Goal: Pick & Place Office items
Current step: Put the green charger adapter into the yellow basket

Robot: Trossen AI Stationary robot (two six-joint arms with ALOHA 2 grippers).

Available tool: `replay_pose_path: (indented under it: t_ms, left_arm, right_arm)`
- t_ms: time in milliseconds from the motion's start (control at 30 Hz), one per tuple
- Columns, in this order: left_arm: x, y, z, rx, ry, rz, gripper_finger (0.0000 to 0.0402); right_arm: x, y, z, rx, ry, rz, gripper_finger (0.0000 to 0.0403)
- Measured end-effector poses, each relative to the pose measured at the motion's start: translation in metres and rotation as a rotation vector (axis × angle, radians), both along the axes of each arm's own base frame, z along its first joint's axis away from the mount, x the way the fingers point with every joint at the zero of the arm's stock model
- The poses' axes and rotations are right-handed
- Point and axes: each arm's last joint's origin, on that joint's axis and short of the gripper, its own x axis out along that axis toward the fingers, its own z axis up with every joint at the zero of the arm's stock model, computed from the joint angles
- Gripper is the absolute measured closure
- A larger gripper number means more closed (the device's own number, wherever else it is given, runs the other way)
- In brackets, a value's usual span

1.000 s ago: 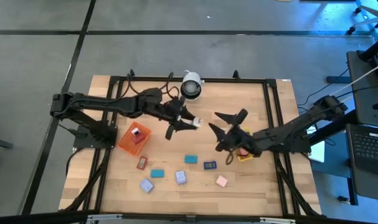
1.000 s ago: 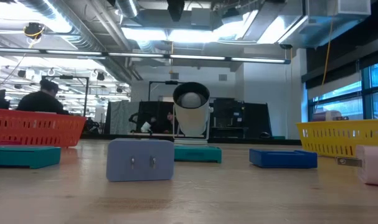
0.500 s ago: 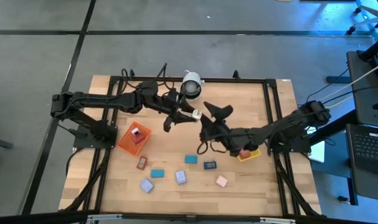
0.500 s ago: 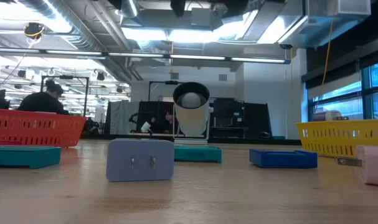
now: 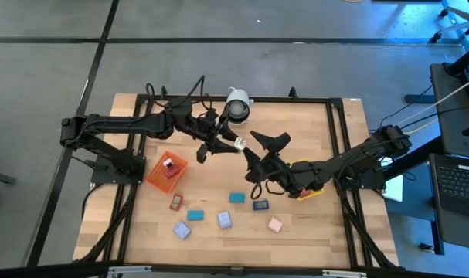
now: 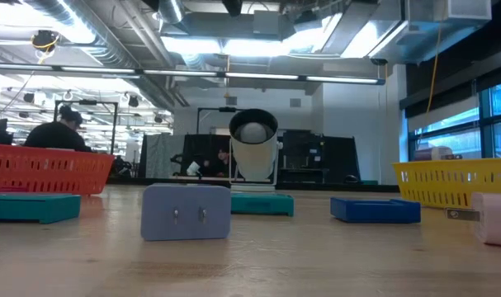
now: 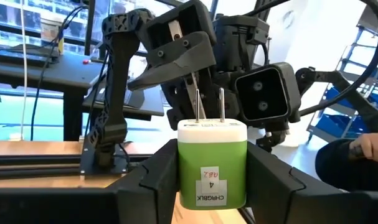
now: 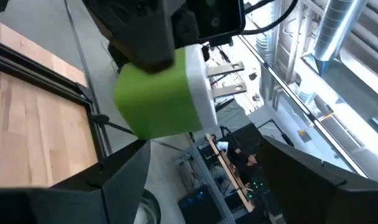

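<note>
Since the earlier frame, the right arm had swung farther toward the table's middle, bringing the right gripper point(image 5: 253, 154) close up to the left gripper point(image 5: 221, 142), which had itself drawn back a little toward the white round lamp at the far edge. The left gripper was clamped on a green plastic charger block with a white cap and two metal prongs point(image 7: 212, 163), held upright above the wooden table point(image 5: 311, 123), a white label on its front face. The right gripper's fingers point(image 8: 120, 174) stood wide apart on either side of that same block without touching it. On the table lay the other office items: a teal flat block point(image 5: 236, 198), a dark blue block point(image 5: 259, 205), a lavender block point(image 5: 224, 220), a second lavender block point(image 5: 181, 230), a second teal block point(image 5: 195, 215), a pink block point(image 5: 275, 225) and a small red block point(image 5: 175, 202). An orange mesh tray point(image 5: 156, 174) sat by the left arm, a yellow tray point(image 5: 311, 191) under the right arm.
</note>
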Motion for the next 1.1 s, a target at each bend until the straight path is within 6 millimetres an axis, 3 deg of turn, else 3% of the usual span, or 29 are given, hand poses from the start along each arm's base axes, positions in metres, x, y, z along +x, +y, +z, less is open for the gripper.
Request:
replay_pose_path:
  t_ms: [500, 1100]
  left_arm:
    - [-0.0012, 0.0058, 0.0004, -0.005, -0.004, -0.013, 0.0256]
    - [-0.0013, 0.0049, 0.0024, -0.022, -0.016, -0.024, 0.0256]
  right_arm:
    - [0.0011, 0.0060, -0.0013, 0.034, -0.041, 0.104, 0.0106]
    - [0.0024, 0.0073, 0.0020, 0.042, -0.061, 0.157, 0.0138]
